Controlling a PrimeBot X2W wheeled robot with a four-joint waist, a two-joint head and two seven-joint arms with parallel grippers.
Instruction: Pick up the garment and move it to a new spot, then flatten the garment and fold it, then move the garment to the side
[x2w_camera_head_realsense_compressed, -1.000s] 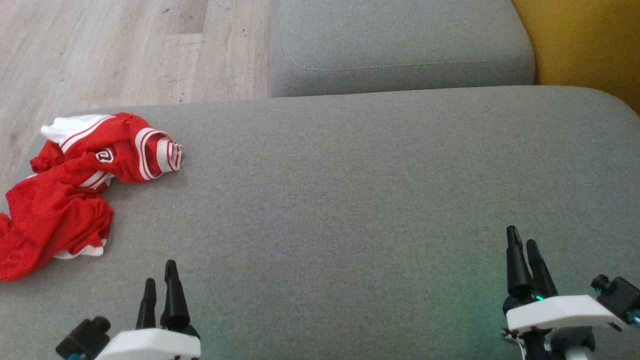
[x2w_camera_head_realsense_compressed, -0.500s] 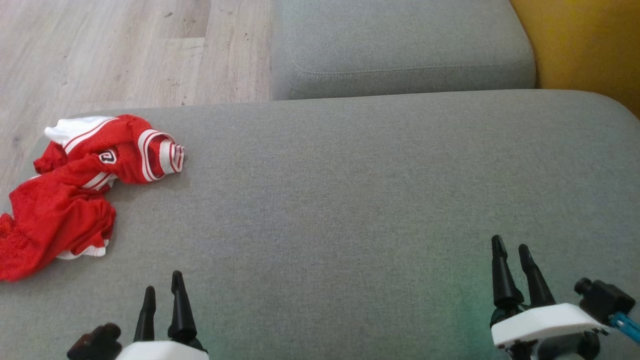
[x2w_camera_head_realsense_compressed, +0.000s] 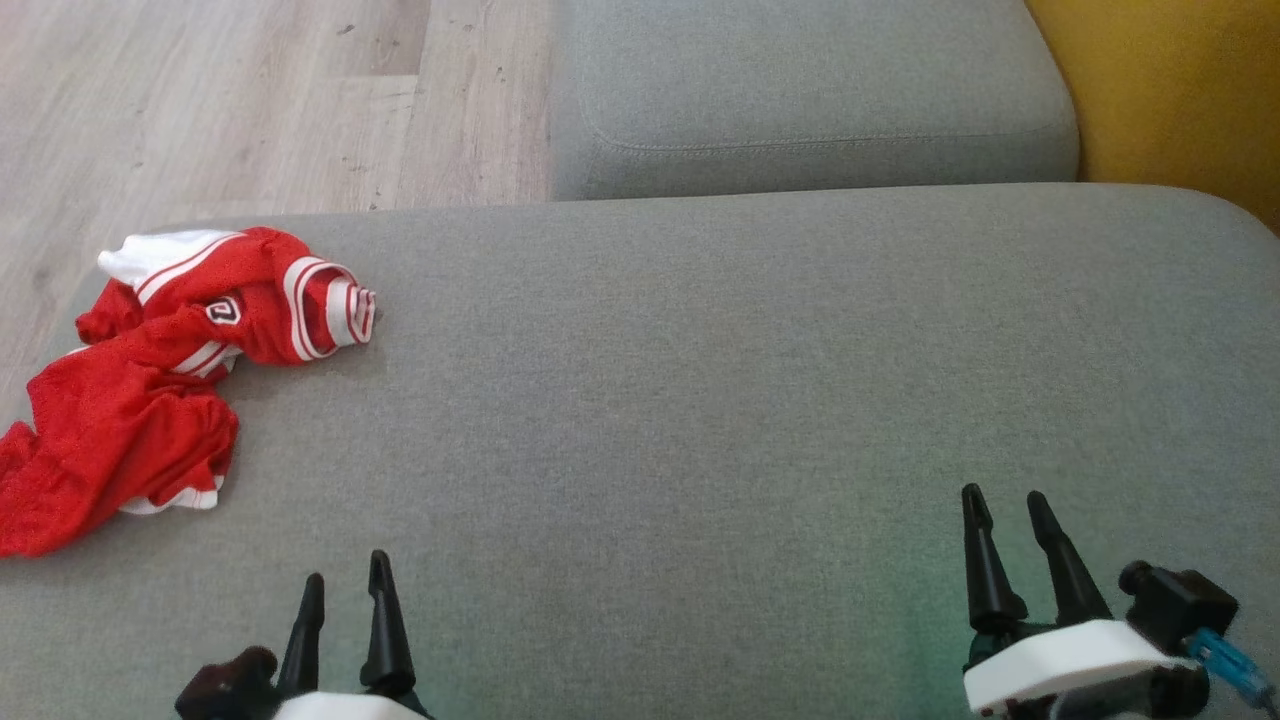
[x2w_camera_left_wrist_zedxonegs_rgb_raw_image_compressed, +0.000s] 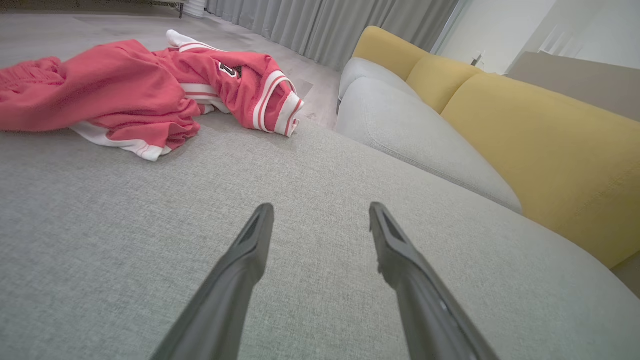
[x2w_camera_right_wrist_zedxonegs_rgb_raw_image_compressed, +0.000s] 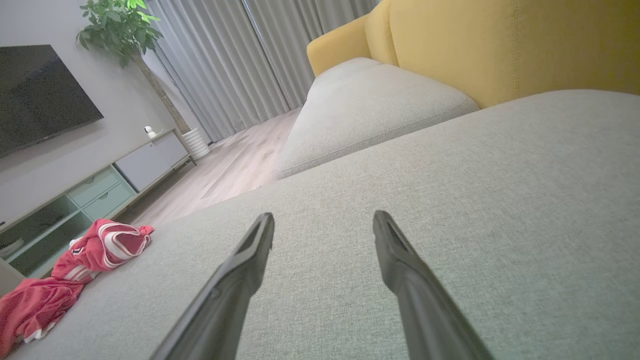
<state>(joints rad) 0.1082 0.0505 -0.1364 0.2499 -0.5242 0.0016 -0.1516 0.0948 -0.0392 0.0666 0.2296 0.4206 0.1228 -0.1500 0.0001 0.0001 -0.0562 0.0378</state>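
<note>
Lying crumpled at the left end of the grey seat cushion (x2w_camera_head_realsense_compressed: 700, 400), the red garment (x2w_camera_head_realsense_compressed: 150, 380) is seen bunched, its white-striped trim exposed. The left gripper (x2w_camera_head_realsense_compressed: 347, 567) and right gripper (x2w_camera_head_realsense_compressed: 1002, 494) are spread wide over bare cushion, with nothing grasped or touched.

The head view looks steeply down on the cushion (x2w_camera_head_realsense_compressed: 700, 400) from above its near edge. Both wrist views skim low over it, facing roughly 12 o'clock toward the far edge. All three share the cushion and the garment (x2w_camera_head_realsense_compressed: 130, 420), which is near at 10 o'clock for the left wrist and far at 8 o'clock for the right.
</note>
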